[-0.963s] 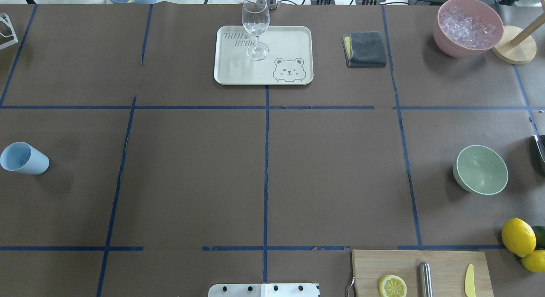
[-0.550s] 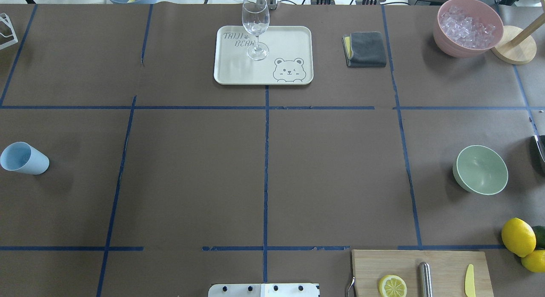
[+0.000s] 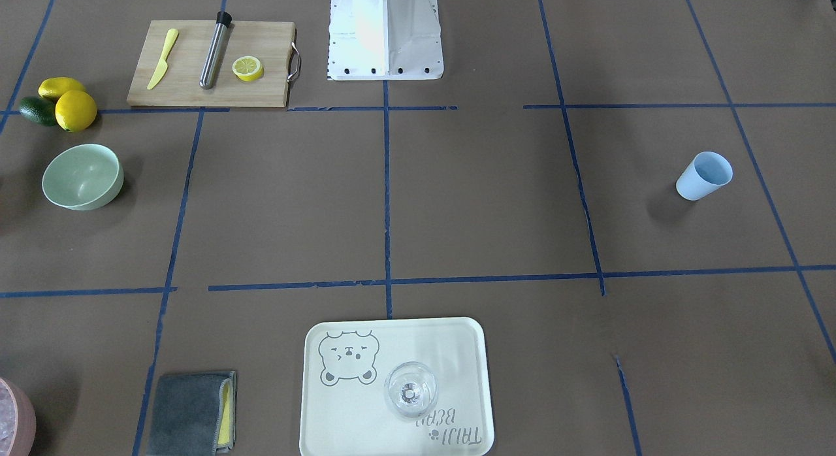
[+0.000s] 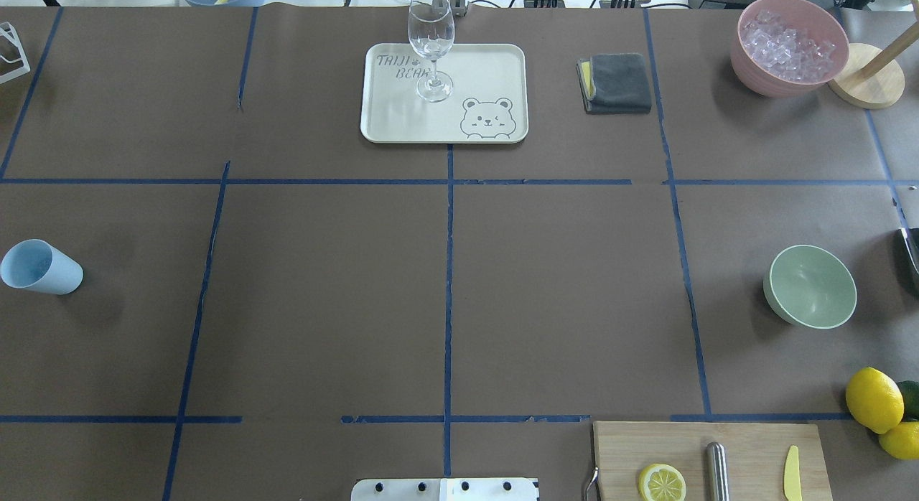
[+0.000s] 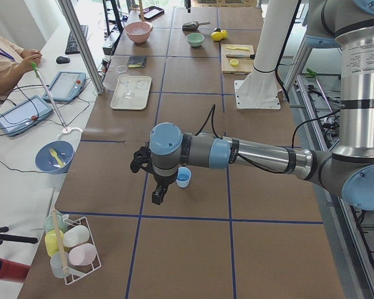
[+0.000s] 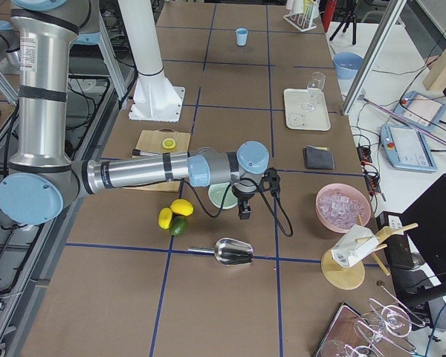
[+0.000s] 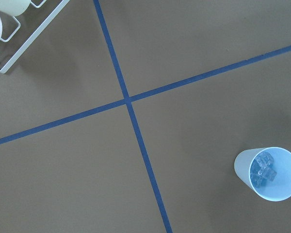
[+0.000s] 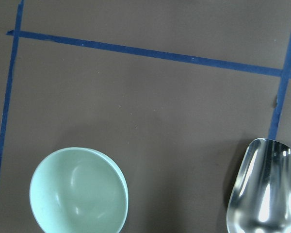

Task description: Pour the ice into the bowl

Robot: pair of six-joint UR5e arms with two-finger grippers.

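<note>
The pale mint-green bowl (image 4: 811, 286) stands empty at the table's right side; it also shows in the front view (image 3: 83, 176) and the right wrist view (image 8: 77, 191). A few clear ice cubes (image 7: 264, 170) lie in the light blue cup (image 7: 267, 173), which stands at the far left (image 4: 39, 266). More ice fills the pink container (image 4: 788, 45) at the back right. My left gripper (image 5: 156, 196) hangs high above the table. My right gripper (image 6: 244, 212) hangs well above the table. Both grippers show only in the side views, so I cannot tell whether they are open or shut.
A cream tray (image 4: 402, 124) with a clear wine glass (image 4: 431, 41) sits at the back centre, with a grey cloth (image 4: 617, 83) to its right. A cutting board (image 4: 747, 443) holds a lemon half. Lemons (image 4: 873, 399) and a metal scoop (image 8: 262, 189) lie near the bowl.
</note>
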